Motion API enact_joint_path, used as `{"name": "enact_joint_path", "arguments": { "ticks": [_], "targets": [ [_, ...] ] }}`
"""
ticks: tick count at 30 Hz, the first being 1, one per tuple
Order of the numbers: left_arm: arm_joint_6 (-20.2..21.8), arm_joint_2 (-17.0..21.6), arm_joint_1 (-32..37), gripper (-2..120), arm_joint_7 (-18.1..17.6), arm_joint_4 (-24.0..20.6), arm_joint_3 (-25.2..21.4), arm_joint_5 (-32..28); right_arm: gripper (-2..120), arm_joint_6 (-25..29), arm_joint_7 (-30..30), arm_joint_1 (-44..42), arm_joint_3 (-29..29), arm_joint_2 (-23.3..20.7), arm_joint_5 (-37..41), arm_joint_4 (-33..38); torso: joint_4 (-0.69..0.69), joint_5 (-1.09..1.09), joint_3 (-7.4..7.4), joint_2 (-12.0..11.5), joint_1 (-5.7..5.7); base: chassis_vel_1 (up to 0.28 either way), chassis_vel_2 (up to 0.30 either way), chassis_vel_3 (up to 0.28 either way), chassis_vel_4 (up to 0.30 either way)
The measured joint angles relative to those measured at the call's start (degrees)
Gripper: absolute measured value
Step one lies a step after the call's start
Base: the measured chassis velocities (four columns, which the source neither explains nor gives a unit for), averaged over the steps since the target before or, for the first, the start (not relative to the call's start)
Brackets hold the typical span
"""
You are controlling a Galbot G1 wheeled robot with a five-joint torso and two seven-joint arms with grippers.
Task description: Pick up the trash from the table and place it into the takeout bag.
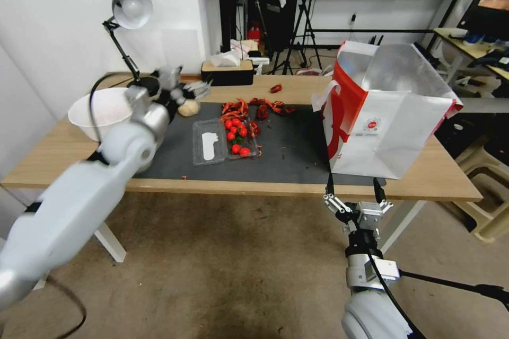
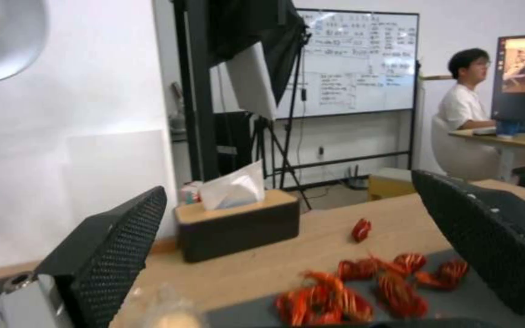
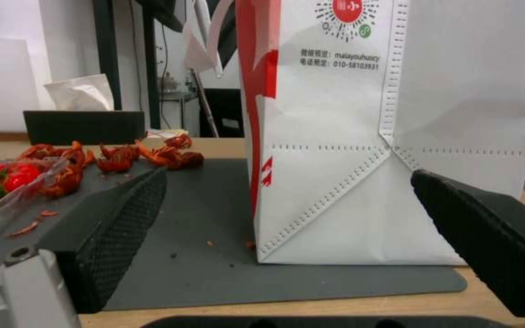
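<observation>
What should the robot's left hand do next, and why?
Probably lower the open left gripper a long way onto the crumpled beige paper ball and close. The ball lies well below it on the table, and the takeout bag stands open to the right.

Both arms wear smooth, rounded shells of pale silver-grey. The left claw [image 1: 183, 92], above the table [image 1: 69, 161], has a metallic grey wrist and dark fingers [image 2: 114, 255] faced with a black dimpled mesh pad; a bright metal bracket with a screw sits at their root. The right claw [image 1: 356, 205], at the table's near edge, shows white knuckled links, black fingers and a black cable running down its cylindrical wrist.
</observation>
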Motion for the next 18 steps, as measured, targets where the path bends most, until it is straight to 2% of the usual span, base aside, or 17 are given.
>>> {"name": "enact_joint_path", "arguments": {
  "ticks": [1, 5, 6, 9, 13, 16, 18],
  "targets": [
    [0.0, 0.0, 0.0, 100, 0.0, 0.0, 0.0, 0.0, 100, 0.0, 0.0, 0.0, 0.0, 0.0, 0.0, 0.0, 0.0, 0.0, 0.0, 0.0, 0.0, 0.0, 0.0, 0.0, 0.0],
    [-1.15, -2.31, 9.39, 100, -0.56, -3.88, -6.73, 4.55, 100, 0.15, -0.03, -0.13, -0.05, 0.34, -0.38, -0.15, 0.0, 0.0, 0.0, 0.0, 0.0, 0.0, 0.0, 0.0, 0.0],
    [-1.15, -2.31, 9.39, 100, -0.56, -3.88, -6.73, 4.55, 100, 0.15, -0.03, -0.13, -0.05, 0.34, -0.38, -0.15, 0.0, 0.0, 0.0, 0.0, 0.0, 0.0, 0.0, 0.0, 0.0],
    [-1.99, -4.92, 15.26, 100, -0.44, -6.18, -10.53, 7.72, 100, 0.19, -0.06, -0.2, -0.1, 0.39, -0.52, -0.23, -0.01, 0.01, 0.0, 0.0, 0.0, 0.0, 0.0, 0.0, 0.0],
    [-2.74, -6.57, 19.96, 100, -0.02, -7.83, -12.83, 10.12, 100, 0.2, -0.08, -0.24, -0.11, 0.39, -0.56, -0.23, -0.01, 0.01, 0.0, 0.0, 0.0, 0.0, 0.0, 0.0, 0.0],
    [-3.66, -8.48, 26.63, 100, 0.39, -9.93, -15.62, 13.5, 100, 0.23, -0.12, -0.27, -0.13, 0.45, -0.62, -0.24, 0.01, 0.01, 0.0, 0.0, 0.0, 0.0, 0.0, 0.0, 0.0],
    [-4.05, -8.95, 27.94, 100, 0.4, -10.31, -16.18, 14.28, 100, 0.25, -0.14, -0.27, -0.15, 0.49, -0.66, -0.23, 0.0, 0.01, 0.0, 0.0, 0.0, 0.0, 0.0, 0.0, 0.0]
  ]
}}
